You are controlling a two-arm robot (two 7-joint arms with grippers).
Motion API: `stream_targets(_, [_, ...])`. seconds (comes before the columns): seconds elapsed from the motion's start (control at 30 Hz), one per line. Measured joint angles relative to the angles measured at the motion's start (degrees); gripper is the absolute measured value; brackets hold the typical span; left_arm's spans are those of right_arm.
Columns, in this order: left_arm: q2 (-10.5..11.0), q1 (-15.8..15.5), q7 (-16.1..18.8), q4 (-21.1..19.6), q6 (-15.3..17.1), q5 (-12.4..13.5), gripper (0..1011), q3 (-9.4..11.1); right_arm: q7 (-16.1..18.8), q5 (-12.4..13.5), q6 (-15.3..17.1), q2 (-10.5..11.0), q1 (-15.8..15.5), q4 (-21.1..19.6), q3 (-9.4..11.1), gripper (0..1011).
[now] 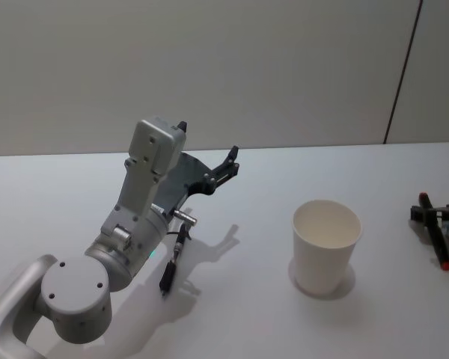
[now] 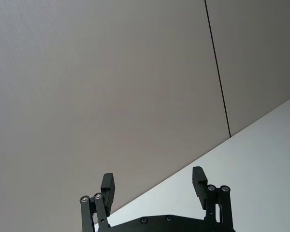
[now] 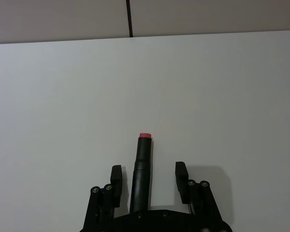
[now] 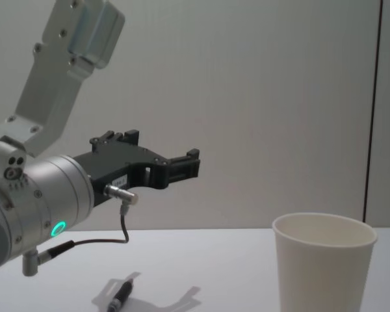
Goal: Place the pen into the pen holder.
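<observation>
The pen holder [image 1: 326,245] is an off-white paper cup standing upright on the white table, right of centre; it also stands at the chest view's lower right [image 4: 325,268]. One black pen [image 1: 173,263] lies on the table under my left arm [image 4: 120,296]. My left gripper [image 1: 230,164] hangs open above the table, well left of the cup, holding nothing [image 2: 153,182] [image 4: 179,162]. At the far right a second black pen with a red end [image 1: 438,241] lies on the table. My right gripper [image 3: 148,175] is open and straddles that pen [image 3: 142,166], its fingers clear of it on both sides.
A pale wall with a dark vertical seam [image 1: 402,71] stands behind the table's far edge. Bare tabletop [image 1: 247,299] lies between the left pen and the cup, and more of it between the cup and the right gripper [image 1: 432,215].
</observation>
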Motion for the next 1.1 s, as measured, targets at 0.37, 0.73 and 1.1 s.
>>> stream_targets(0.37, [0.0, 0.0, 0.0, 0.0, 0.0, 0.0, 1001, 0.0, 0.0, 0.0, 0.0, 0.0, 0.0, 0.0, 0.0, 601])
stream_targets(0.73, [0.0, 0.0, 0.0, 0.0, 0.0, 0.0, 1001, 0.0, 0.0, 0.0, 0.0, 0.0, 0.0, 0.0, 0.0, 525])
stream_targets(1.1, [0.0, 0.0, 0.0, 0.0, 0.0, 0.0, 1001, 0.0, 0.0, 0.0, 0.0, 0.0, 0.0, 0.0, 0.0, 445])
